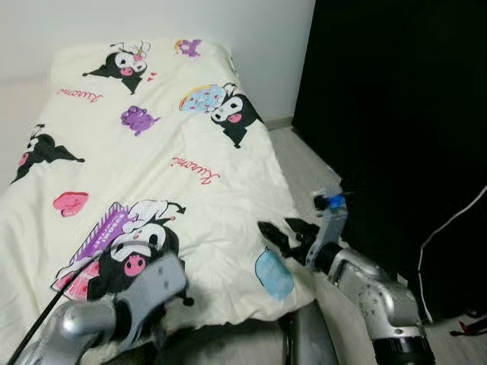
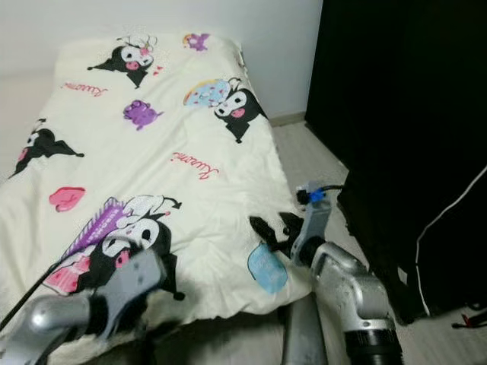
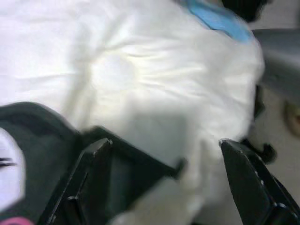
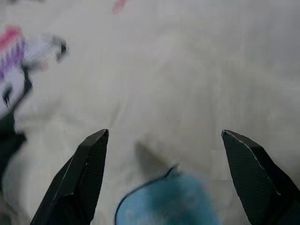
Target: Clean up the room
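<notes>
We see the right gripper [image 1: 283,233], fingers spread, at the cartoon-print duvet's [image 1: 175,152] near edge beside a blue patch [image 1: 274,274]. The left gripper [image 3: 164,183], fingers likewise spread, hovers over the bed's [image 2: 228,319] foot.

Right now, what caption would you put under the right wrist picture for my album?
Open right gripper hovering above the cream cartoon duvet, a blue object between the fingers.

A cream cartoon-print duvet [image 1: 175,160] lies spread over the bed, lightly wrinkled, its near edge draping down.
</notes>
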{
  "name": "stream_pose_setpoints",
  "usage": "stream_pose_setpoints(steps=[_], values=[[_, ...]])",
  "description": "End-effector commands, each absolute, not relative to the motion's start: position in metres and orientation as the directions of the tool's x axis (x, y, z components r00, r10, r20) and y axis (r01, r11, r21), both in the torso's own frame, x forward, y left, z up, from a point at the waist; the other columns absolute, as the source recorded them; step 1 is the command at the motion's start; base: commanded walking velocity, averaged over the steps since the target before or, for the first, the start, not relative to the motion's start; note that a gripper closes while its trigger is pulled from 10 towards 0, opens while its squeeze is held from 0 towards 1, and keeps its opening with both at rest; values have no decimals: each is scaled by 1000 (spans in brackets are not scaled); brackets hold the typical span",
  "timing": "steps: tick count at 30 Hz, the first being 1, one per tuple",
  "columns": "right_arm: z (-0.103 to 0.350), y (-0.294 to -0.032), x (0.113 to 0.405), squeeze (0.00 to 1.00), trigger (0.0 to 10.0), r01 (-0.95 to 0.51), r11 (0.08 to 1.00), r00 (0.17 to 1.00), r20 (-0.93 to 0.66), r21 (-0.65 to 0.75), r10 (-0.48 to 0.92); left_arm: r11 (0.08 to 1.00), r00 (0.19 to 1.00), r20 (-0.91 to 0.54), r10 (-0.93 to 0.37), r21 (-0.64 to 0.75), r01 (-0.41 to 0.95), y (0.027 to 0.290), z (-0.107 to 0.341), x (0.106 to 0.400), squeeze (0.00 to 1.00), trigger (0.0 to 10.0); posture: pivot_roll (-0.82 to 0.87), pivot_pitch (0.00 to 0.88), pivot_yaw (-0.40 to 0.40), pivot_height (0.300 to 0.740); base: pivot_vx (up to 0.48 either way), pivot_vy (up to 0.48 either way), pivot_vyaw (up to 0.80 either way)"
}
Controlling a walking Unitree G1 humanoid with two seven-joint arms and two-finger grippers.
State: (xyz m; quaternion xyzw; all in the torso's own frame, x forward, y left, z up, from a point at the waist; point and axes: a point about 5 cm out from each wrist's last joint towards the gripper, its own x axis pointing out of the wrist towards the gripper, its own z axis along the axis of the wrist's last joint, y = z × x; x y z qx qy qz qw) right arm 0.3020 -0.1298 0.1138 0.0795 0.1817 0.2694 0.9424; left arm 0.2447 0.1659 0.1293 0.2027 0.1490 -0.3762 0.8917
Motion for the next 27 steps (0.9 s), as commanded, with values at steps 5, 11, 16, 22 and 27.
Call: stream_pose_setpoints(steps=[5,11,16,22,27], values=[[86,-124,298,0,10000,-461,872,759,-435,165,484,904,907,-208,-366,150,400,177,134,286,0,10000,-37,166,-7,431,0,0,0],[80,-127,298,0,10000,-452,881,759,-459,140,462,962,950,-196,243,175,-210,255,99,305,0,10000,-44,164,-11,431,0,0,0],[76,-127,295,0,10000,-467,876,746,-478,121,463,819,821,-133,554,264,-510,299,97,300,0,10000,-51,164,-13,431,0,0,0],[75,-127,295,0,10000,-466,876,747,-477,120,463,645,646,-140,751,368,-670,328,85,278,0,10000,-54,164,-6,431,0,0,0],[73,-129,294,0,10000,-457,882,751,-480,117,453,522,494,-179,851,397,-755,344,60,251,0,10000,-49,168,-7,431,0,0,0]])
